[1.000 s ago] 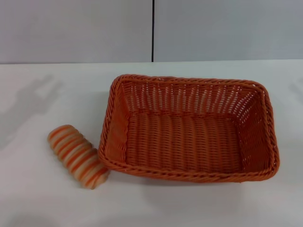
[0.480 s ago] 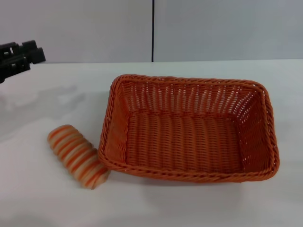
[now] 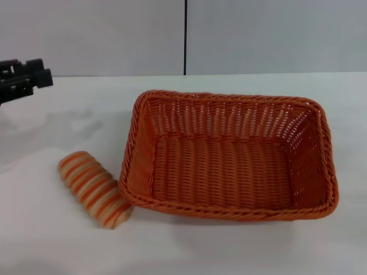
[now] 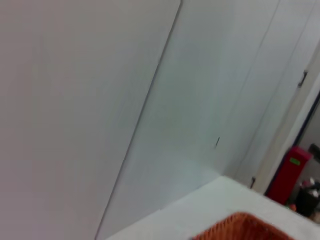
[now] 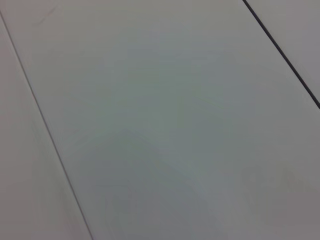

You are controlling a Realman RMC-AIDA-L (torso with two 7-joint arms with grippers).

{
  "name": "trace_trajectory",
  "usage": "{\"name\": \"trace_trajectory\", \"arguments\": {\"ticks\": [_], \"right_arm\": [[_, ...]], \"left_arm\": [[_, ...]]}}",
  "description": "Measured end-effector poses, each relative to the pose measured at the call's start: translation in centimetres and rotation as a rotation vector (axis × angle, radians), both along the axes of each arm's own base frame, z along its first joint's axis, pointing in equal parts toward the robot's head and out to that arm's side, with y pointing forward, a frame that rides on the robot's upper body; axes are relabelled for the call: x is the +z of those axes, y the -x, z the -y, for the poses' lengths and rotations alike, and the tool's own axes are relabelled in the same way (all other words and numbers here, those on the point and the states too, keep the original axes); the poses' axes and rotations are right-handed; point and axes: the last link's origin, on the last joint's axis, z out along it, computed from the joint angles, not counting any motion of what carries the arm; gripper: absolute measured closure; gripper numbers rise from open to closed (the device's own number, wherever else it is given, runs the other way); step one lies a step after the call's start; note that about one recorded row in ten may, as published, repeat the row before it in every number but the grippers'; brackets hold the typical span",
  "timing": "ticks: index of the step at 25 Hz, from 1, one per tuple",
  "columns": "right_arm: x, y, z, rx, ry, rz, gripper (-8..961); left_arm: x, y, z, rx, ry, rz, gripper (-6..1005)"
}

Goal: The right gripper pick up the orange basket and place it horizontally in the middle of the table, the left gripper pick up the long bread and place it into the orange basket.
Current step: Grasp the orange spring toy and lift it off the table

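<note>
Orange wicker fills the middle of the table: the orange basket already lies with its long side running 9 to 3 o'clock, open side up and with nothing in it. Judging by that, the basket step looks done and the bread step is the one in hand.

The long bread rests on the table just beside the basket's near-left corner, close enough that I cannot tell whether it touches the braided rim. Its long axis runs from about 10 o'clock to 4 o'clock. It is a small ridged loaf with alternating orange and cream stripes and rounded ends.

The left end effector sits at the far left edge of the head view, raised above the table. From it, the bread lies toward 5 o'clock, well apart and lower. Its jaws are part open. The right end effector shows in no view, so the left one is the nearer.

A grasp across the loaf's short width would call for turning the jaws to suit that diagonal.
</note>
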Motion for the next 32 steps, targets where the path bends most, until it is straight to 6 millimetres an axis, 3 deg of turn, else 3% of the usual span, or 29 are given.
{"name": "trace_trajectory", "arguments": {"ticks": [8, 16, 25, 32], "right_arm": [[-0.3, 0.0, -0.1, -0.004, 0.004, -0.008, 397], [-0.7, -0.5, 0.4, -0.027, -0.001, -0.016, 396], [-0.7, -0.5, 0.3, -0.038, -0.012, -0.023, 397], [-0.8, -0.4, -0.1, -0.038, -0.011, -0.024, 397]], "left_arm": [[-0.7, -0.4, -0.4, 0.002, 0.124, -0.218, 505], [-2.2, -0.3, -1.0, 0.015, 0.174, -0.317, 476], [-3.9, 2.3, -0.7, 0.141, 0.181, -0.376, 443], [-4.7, 3.1, -0.2, 0.152, 0.195, -0.409, 395]]}}
